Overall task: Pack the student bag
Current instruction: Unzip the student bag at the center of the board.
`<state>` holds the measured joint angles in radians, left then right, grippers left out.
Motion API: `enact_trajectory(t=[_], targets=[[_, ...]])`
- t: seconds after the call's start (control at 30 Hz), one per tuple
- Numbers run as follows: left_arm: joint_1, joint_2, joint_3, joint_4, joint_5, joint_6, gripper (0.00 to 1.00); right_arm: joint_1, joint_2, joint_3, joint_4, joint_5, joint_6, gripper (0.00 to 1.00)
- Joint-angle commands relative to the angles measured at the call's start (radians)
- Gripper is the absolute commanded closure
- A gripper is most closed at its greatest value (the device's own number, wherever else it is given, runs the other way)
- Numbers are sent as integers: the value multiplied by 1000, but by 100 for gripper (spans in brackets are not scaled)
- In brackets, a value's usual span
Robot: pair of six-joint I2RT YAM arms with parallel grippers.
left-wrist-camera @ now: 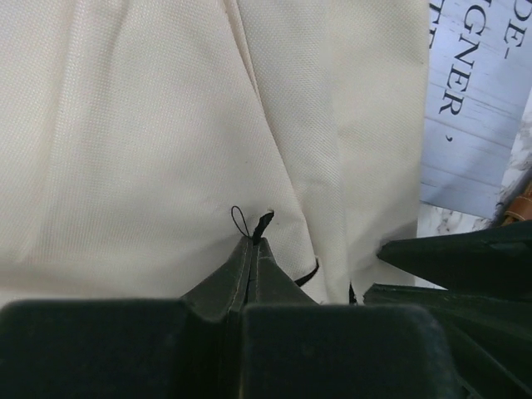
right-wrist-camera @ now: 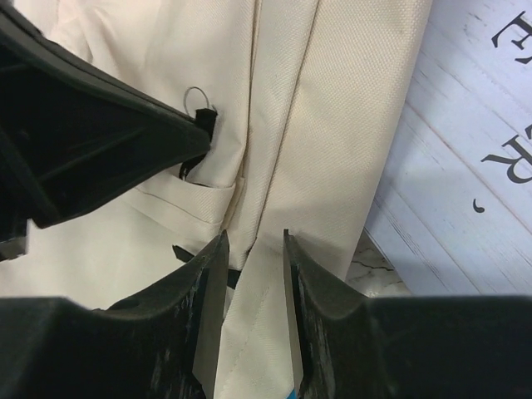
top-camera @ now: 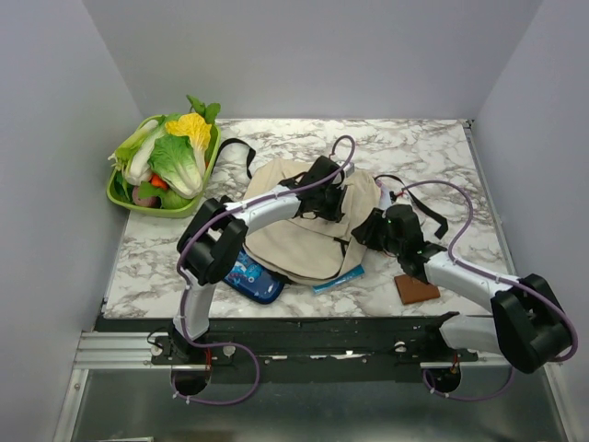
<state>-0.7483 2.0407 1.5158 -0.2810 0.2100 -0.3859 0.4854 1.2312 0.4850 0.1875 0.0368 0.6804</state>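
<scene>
Pinching the black zipper pull (left-wrist-camera: 263, 223) of the student bag (top-camera: 294, 235), the left gripper (left-wrist-camera: 252, 243) has its jaws pressed tight together on the tab, whose thin loop shows just above the tips. The cream bag lies slumped in the middle of the marble table (top-camera: 433, 157). Packing appears barely begun. A dark-blue pencil case (top-camera: 253, 276), a pale-blue strip (top-camera: 338, 278) and a brown square (top-camera: 416, 289) all lie outside the bag along its near edge, and the work in hand looks to be the zipper. The left arm folds at the elbow near the table's left side, then reaches across the top of the bag. The right arm comes in low from the right. The right gripper (right-wrist-camera: 252, 249) sits at the bag's right edge, jaws apart astride a fold of cloth. Whether they grip it cannot be told.
</scene>
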Motion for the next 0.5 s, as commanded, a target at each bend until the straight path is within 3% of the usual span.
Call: enact_trajectory(t=[0.0,0.23,0.47], targets=[[1,-82,-11,-12,-4,19,100,5,40,39,47,-24,-5,59],[13,-114,-43,-9,2,22,100,7,111,92,79,-78,-15,52],[17,-117,-51,0,8,27,100,13,160,115,101,-95,-10,52]])
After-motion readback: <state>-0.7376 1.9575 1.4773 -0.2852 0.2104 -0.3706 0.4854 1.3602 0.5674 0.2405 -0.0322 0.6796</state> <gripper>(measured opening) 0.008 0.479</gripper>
